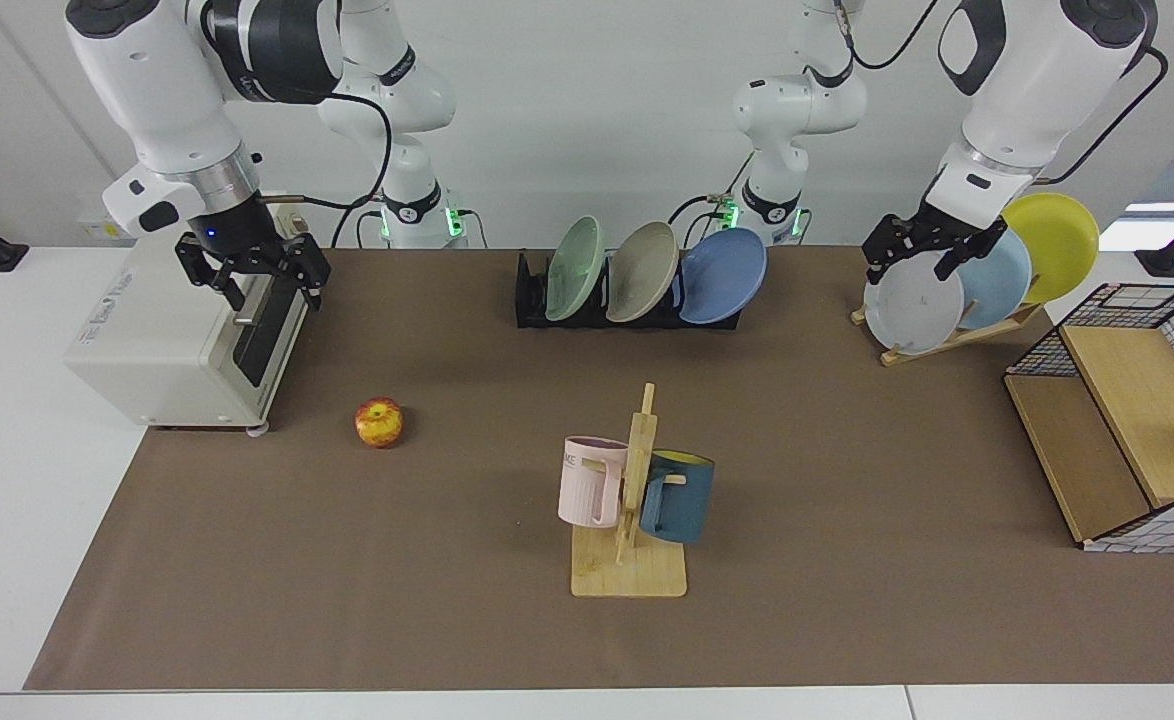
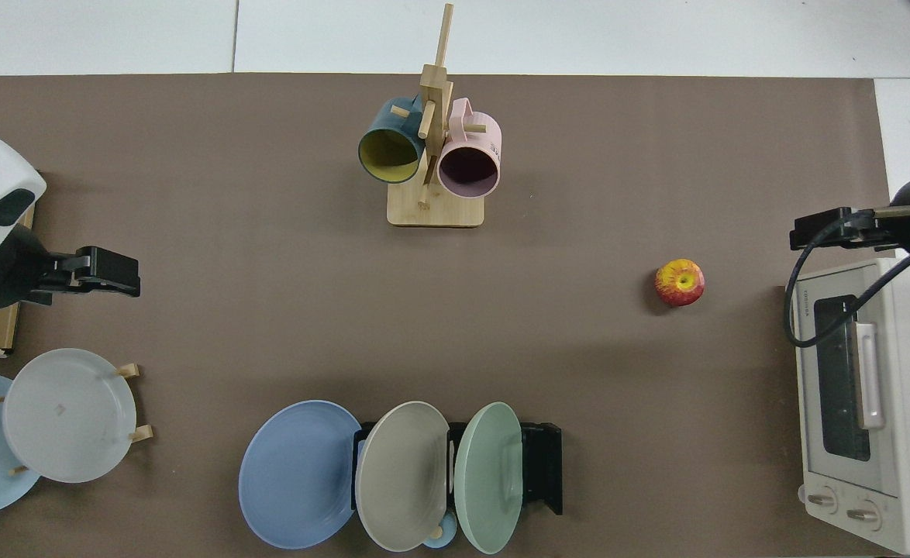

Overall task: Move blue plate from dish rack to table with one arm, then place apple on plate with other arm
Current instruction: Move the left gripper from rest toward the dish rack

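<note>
Facing view: upper centre, the dish rack (image 1: 532, 300) holds green, beige and the blue plate (image 1: 723, 276). The apple (image 1: 379, 422) sits left of centre on the counter (image 1: 847, 480). Right gripper (image 1: 265, 290), upper left, and left gripper (image 1: 922, 262), upper right, both hang open and empty.

Top view: the blue plate (image 2: 297, 473) leans at the dish rack's (image 2: 544, 465) left end, bottom centre; the apple (image 2: 680, 282) lies right of centre.

The blue plate (image 1: 725, 276) is periwinkle, beside a beige plate (image 1: 641, 271) and a pale green plate (image 1: 575, 268) in the black dish rack (image 1: 532, 296). The apple (image 1: 379, 422) is yellow streaked with red. A brown mat (image 1: 847, 450) covers the white bench (image 1: 7, 480).
</note>
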### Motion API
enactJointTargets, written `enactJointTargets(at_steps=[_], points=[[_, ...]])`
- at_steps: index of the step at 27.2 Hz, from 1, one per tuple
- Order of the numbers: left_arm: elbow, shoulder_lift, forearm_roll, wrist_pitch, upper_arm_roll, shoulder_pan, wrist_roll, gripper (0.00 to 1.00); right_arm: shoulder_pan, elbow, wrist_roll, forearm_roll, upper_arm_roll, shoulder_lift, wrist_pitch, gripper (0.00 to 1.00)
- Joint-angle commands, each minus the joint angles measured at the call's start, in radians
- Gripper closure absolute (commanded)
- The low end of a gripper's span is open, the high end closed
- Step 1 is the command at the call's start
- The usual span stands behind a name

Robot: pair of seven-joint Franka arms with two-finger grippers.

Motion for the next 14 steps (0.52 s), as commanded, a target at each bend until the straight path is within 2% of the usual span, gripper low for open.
enactJointTargets(at_steps=[1, 14], points=[[0.025, 0.005, -0.015, -0.038, 0.01, -0.002, 0.005, 0.0, -0.01, -0.027, 0.019, 0.018, 0.009, -0.02, 0.022, 0.0], [0.003, -0.005, -0.015, -0.027, 0.006, -0.012, 0.008, 0.0, -0.01, -0.027, 0.019, 0.018, 0.009, -0.02, 0.022, 0.0]])
